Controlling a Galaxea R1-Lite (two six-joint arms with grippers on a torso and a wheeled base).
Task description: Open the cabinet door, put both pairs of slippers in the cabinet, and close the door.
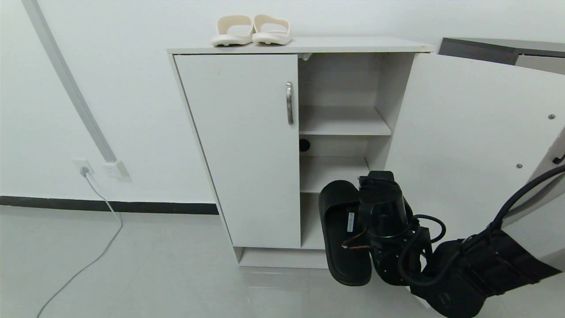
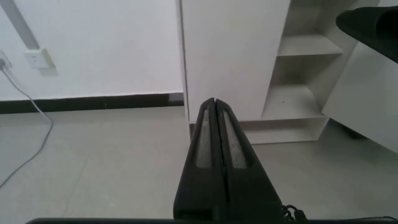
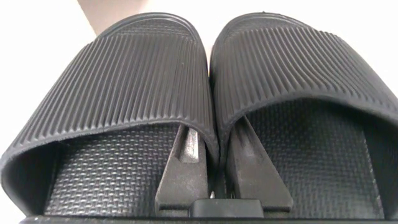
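A white cabinet (image 1: 353, 44) stands against the wall. Its left door (image 1: 240, 145) is closed and its right door (image 1: 468, 145) is swung wide open, baring three shelves (image 1: 342, 124). A cream pair of slippers (image 1: 251, 31) rests on the cabinet top. My right gripper (image 1: 368, 201) is shut on a black pair of slippers (image 1: 342, 234), held soles outward in front of the lower open compartments. In the right wrist view its fingers (image 3: 186, 168) pinch the two adjoining inner edges under the ribbed straps (image 3: 143, 81). My left gripper (image 2: 215, 124) is shut and empty, well above the floor before the cabinet.
The closed door carries a metal handle (image 1: 289, 104). A wall socket (image 1: 83, 168) with a grey cable (image 1: 101, 247) trailing over the floor lies to the left. The open door's edge stands close to my right arm. Bare tile floor spreads in front.
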